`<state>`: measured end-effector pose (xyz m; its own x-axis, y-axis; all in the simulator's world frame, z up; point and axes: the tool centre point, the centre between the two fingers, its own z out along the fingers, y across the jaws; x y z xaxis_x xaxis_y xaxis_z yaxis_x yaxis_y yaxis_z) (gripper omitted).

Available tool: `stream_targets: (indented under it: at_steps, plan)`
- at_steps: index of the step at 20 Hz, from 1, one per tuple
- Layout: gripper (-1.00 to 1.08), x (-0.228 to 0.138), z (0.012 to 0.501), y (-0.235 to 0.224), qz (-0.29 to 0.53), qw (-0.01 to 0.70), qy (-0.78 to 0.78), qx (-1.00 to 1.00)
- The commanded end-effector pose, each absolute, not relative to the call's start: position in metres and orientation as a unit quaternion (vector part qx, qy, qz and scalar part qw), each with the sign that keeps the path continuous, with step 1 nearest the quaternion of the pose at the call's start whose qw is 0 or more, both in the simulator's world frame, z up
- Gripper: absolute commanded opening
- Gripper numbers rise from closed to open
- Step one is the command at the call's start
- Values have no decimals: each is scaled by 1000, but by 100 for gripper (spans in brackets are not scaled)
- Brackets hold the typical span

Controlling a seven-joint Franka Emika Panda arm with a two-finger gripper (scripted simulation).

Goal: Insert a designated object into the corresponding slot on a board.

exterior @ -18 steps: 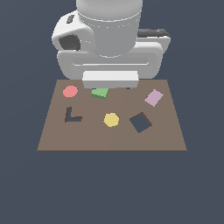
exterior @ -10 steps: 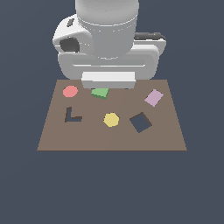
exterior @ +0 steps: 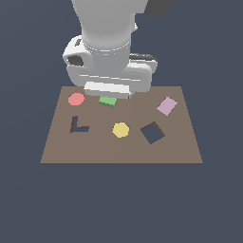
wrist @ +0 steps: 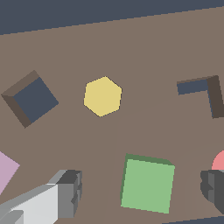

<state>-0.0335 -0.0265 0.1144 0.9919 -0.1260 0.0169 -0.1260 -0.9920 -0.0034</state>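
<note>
Spread wide, the two dark fingers (wrist: 70,192) of the gripper (wrist: 142,192) flank the small flat green square block (wrist: 147,184) without touching it. That block lies flat on the large brown rectangular board (exterior: 180,147). In the exterior view, the dark diamond-turned square slot (exterior: 152,133) sits at about four o'clock from the block (exterior: 108,100), well apart, beyond the flat yellow hexagon (exterior: 120,129).

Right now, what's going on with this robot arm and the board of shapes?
The arm's hand is open, its fingers on either side of the green block, not gripping it. The block lies flat on the brown board. The diamond-shaped slot it belongs in is empty, past the yellow hexagon.
</note>
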Motion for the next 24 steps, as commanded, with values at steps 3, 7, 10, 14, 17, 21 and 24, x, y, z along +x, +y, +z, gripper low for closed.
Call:
stream_targets:
  at_steps: [3,7,10,14,17,21,24]
  plan:
    - [100,-56,85,-37,-4,0,98,-995]
    - [100,-71,66,-43,-2,-1,119,-993]
    - [100,-78,57,-45,-1,-1,130,-992]
    - [100,-82,51,-46,0,-1,136,-991]
    - [100,-82,51,-46,0,-1,135,-991]
    - [100,-82,44,-46,0,0,135,-991]
    - [100,-82,35,-46,0,0,136,-991]
